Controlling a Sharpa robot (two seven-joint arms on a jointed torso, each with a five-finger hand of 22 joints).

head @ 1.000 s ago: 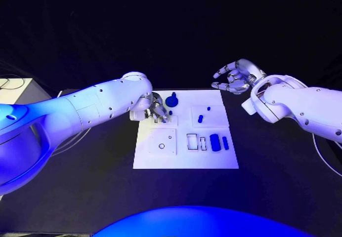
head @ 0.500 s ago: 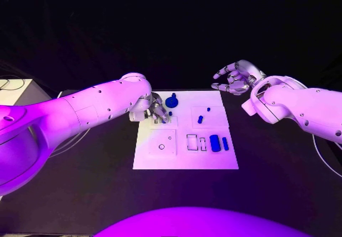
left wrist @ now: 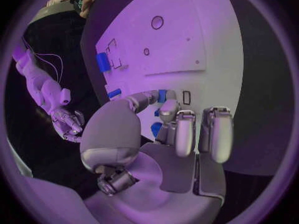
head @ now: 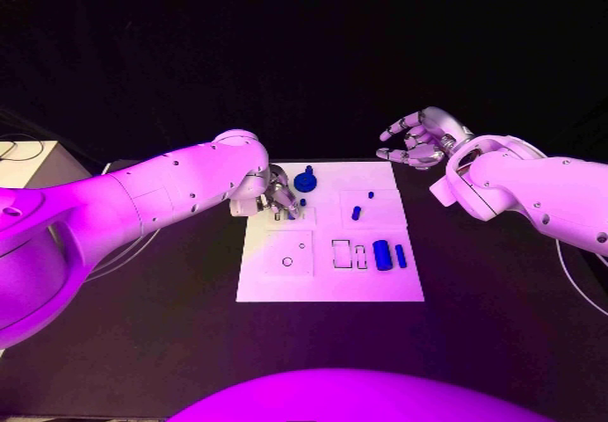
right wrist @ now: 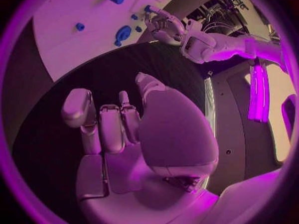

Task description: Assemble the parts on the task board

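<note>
The white task board (head: 323, 280) lies in the middle of the black table. My left hand (head: 277, 200) hangs over its far left part, and thumb and a finger pinch a small blue peg (head: 301, 201) there; the left wrist view shows that peg (left wrist: 162, 95) between the fingertips. A round blue part (head: 306, 181) sits just beyond the hand. Two small blue pieces (head: 356, 211) lie on the far right of the board, and two blue bars (head: 383, 255) stand near its right edge. My right hand (head: 416, 138) is raised past the board's far right corner, fingers apart, holding nothing.
Rectangular slots (head: 342, 252) and a small round hole (head: 287, 260) mark the near half of the board. A pale box (head: 23, 163) with cables stands at the table's far left. Black tabletop (head: 152, 334) surrounds the board.
</note>
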